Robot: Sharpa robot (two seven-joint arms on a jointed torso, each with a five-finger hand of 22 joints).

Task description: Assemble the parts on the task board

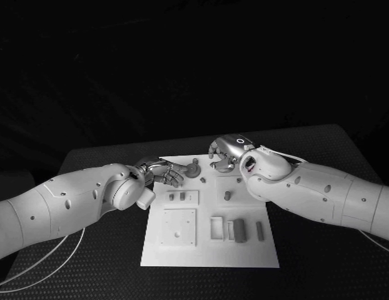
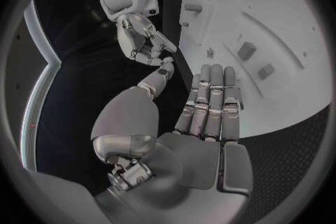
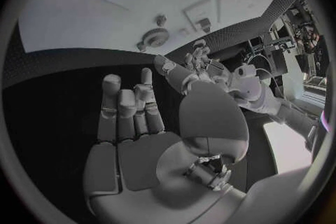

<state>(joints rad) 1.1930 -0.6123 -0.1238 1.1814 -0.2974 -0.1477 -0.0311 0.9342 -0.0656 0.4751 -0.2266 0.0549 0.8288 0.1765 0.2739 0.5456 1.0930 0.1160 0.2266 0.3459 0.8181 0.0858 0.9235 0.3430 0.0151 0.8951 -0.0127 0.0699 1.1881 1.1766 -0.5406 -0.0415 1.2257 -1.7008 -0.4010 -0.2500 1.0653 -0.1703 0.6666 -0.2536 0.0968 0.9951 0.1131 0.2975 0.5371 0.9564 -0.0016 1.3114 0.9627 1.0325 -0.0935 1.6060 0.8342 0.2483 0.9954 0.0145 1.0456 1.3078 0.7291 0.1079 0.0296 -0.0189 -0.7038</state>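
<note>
Hands hover empty over the task board [image 1: 249, 250], left hand [image 1: 163, 172] and right hand [image 1: 223, 153] loosely spread; no legible writing.

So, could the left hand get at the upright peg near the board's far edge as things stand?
Probably yes. The left hand hovers open beside the upright peg, nothing lying between them; the right hand sits on the peg's other side, not blocking it.

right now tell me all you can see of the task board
The task board is a flat white rectangular plate lying on the black table, with raised frames, slots and small grey parts across it. At its far end an upright peg stands between the left hand and right hand, both above that edge.
</note>
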